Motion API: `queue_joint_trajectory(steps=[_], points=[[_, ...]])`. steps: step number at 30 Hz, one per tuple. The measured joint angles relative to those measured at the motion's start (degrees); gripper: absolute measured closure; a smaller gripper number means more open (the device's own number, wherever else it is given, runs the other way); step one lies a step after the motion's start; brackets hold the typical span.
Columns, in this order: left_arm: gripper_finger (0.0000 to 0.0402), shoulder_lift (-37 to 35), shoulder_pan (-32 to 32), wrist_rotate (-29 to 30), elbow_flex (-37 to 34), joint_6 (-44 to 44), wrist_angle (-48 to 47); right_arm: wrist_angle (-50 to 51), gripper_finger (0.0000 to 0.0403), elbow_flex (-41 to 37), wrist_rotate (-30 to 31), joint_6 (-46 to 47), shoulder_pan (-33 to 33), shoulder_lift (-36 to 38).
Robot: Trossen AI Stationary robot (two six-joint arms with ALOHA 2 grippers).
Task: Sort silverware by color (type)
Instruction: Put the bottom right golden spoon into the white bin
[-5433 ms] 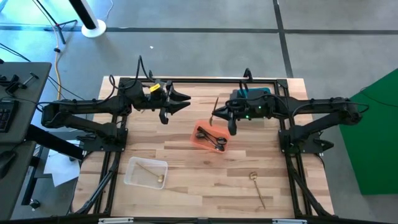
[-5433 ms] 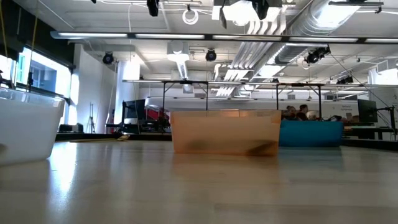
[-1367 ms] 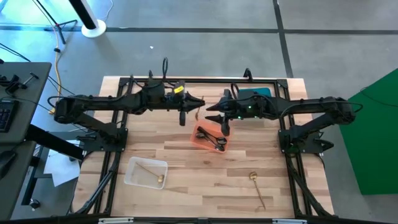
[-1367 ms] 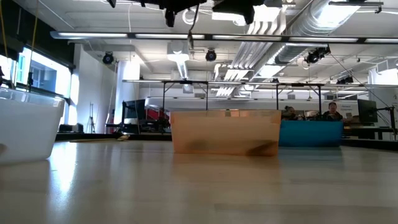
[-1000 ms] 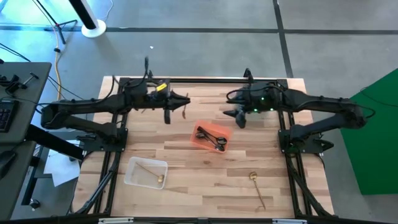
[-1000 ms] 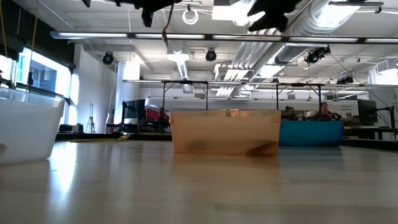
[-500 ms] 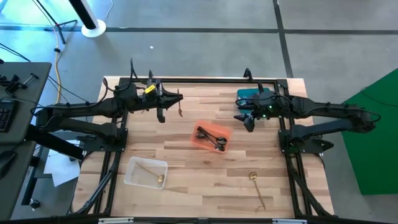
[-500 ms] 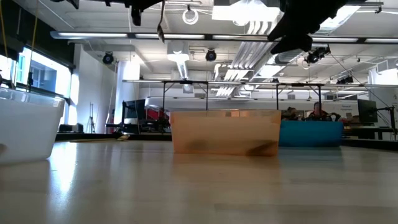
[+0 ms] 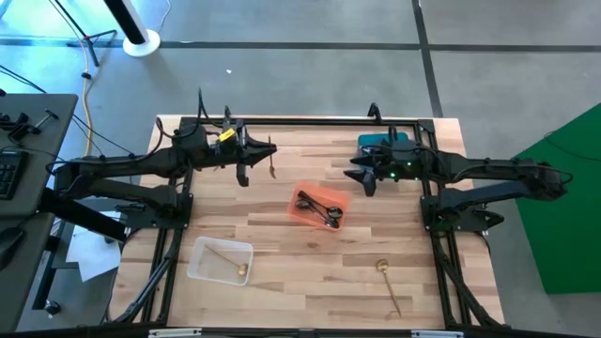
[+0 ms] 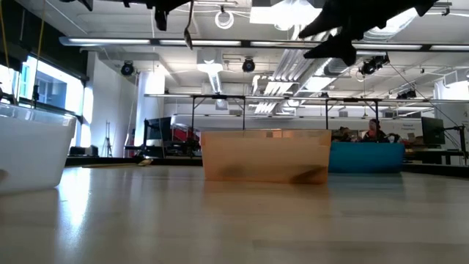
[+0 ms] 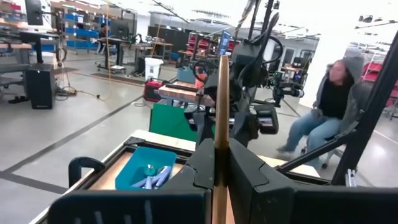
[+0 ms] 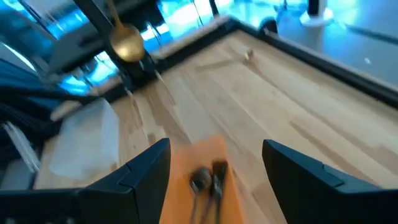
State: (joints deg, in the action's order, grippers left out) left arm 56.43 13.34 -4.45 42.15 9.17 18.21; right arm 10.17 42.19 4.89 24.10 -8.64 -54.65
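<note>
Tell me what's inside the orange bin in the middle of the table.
The orange bin holds black silverware, a few pieces lying crossed. Their exact count, and anything lying under them, cannot be made out.

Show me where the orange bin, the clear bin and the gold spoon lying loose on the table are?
orange bin (image 9: pixel 302 212): high view, on its lower left rim.
clear bin (image 9: pixel 199 261): high view, on its left wall.
gold spoon (image 9: pixel 383 267): high view, on its bowl, on the table's near right part.
</note>
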Motion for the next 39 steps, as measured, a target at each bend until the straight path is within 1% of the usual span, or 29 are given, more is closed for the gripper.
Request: queue_joint_trajectory(steps=[2, 6, 9, 12, 17, 21, 25, 39], points=[[0.0396, -0.5, 0.0, 0.0, 0.0, 1.2, -0.4, -3.5, 0.0164, 0.0, -0.9, -1.1, 0.0, 0.0], [0.0393, -0.5, 0.0, 0.0, 0.0, 2.5, -1.1, -11.9, 0.0164, 0.0, -2.0, -8.5, 0.1, 0.0], [0.0393, -0.6, 0.0, -0.1, 0.0, 1.7, -0.7, -17.3, 0.0164, 0.0, -2.0, -15.4, 0.1, 0.0], [0.0395, -0.5, -0.4, -0.1, 0.0, 0.6, -0.9, -20.6, 0.0164, 0.1, -2.0, -19.2, 0.1, 0.0], [0.0395, -0.5, -0.4, -0.1, 0.0, 0.2, -0.9, -21.2, 0.0164, 0.1, -2.0, -19.2, 0.1, 0.0], [0.0395, -0.5, -0.4, 0.3, 0.0, -0.3, -0.9, -21.2, 0.0164, 0.1, -2.0, -15.2, 0.0, 0.0], [0.0396, -0.5, -0.4, 0.5, 0.0, -0.1, -0.9, -21.2, 0.0164, 0.1, -2.1, -13.9, 0.1, 0.0], [0.0396, -0.5, 0.2, 2.2, 0.0, -0.3, -0.9, -21.2, 0.0164, 0.1, -2.1, -14.0, 0.0, 0.0]])
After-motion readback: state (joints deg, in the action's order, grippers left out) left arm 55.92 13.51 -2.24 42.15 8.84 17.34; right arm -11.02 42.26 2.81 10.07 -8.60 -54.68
